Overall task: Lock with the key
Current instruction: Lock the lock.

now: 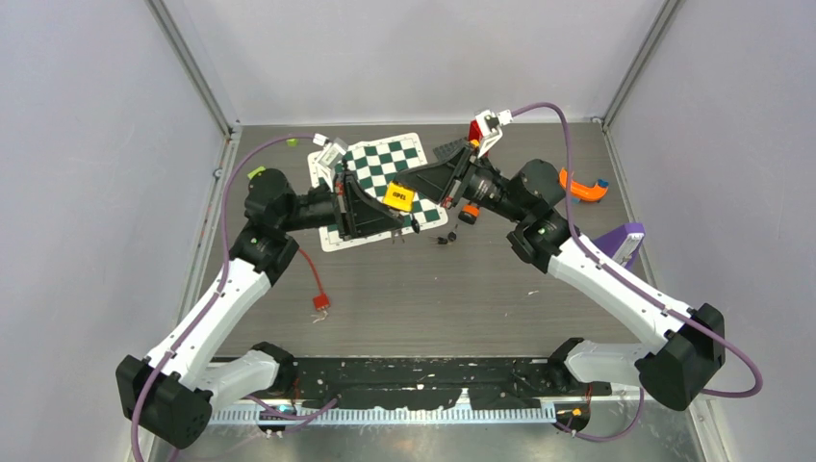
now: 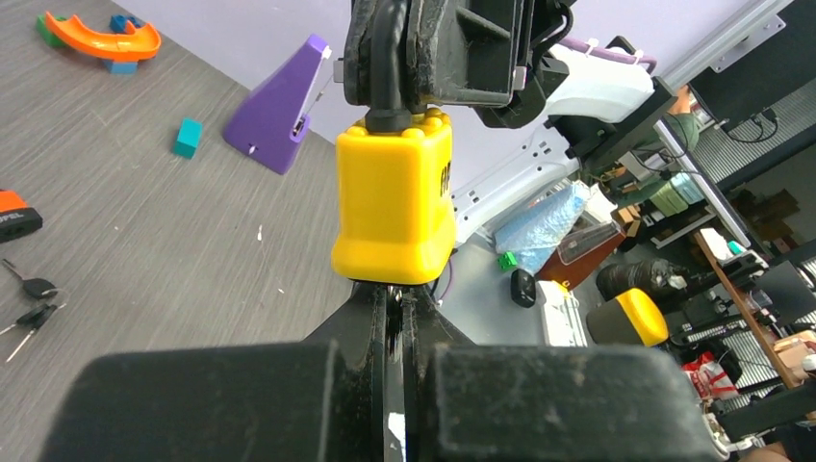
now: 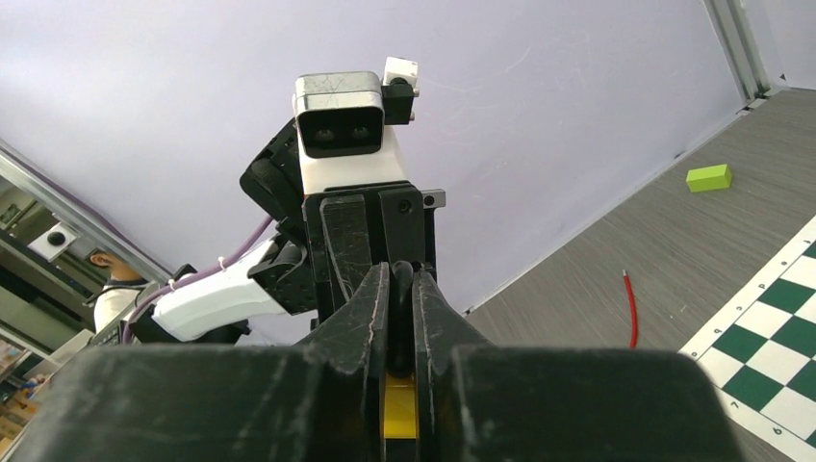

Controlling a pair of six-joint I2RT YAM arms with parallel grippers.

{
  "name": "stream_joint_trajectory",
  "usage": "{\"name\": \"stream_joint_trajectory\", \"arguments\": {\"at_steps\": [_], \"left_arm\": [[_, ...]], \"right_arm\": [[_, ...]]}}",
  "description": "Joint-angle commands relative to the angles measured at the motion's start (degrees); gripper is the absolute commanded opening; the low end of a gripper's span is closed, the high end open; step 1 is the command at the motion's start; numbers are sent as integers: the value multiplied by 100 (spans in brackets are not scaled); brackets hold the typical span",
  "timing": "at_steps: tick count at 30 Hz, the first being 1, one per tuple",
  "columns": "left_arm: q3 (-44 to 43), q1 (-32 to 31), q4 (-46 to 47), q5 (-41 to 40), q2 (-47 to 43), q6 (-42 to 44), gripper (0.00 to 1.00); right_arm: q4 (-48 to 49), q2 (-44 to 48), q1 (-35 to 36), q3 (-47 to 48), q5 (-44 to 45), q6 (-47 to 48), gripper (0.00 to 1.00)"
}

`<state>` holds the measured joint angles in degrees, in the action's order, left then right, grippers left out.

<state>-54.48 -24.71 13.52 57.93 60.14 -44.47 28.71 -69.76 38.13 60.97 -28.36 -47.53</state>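
yellow padlock (image 1: 399, 196) held between my two grippers, above the checkerboard mat (image 1: 380, 162).
my right gripper (image 3: 402, 279) is clamped on the top of the padlock at its black shackle (image 2: 388, 67) and holds it off the desk (image 1: 462, 289), centre of the left wrist view. my left gripper (image 2: 395, 303) is closed tight just under the padlock's base; i cannot tell whether a key sits between its fingers. a few keys (image 2: 29, 300) lie on the desk at the left edge of that view, close together.
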Motion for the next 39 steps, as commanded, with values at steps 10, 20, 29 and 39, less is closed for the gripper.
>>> {"name": "stream_joint_trajectory", "arguments": {"at_steps": [10, 20, 29, 39], "left_arm": [[-337, 36, -1714, 191, -131, 1338, 0], [-223, 36, -1734, 531, -304, 1559, 0], [-341, 36, -2175, 487, -118, 1825, 0], [-317, 36, -3062, -240, -7, 2402, 0]], "right_arm": [[327, 602, 2, -38, 742, 423, 5], [482, 776, -8, -171, 935, 368, 5], [567, 758, -12, -140, 958, 286, 5], [-523, 1000, -93, -29, 2130, 849, 5]]}}
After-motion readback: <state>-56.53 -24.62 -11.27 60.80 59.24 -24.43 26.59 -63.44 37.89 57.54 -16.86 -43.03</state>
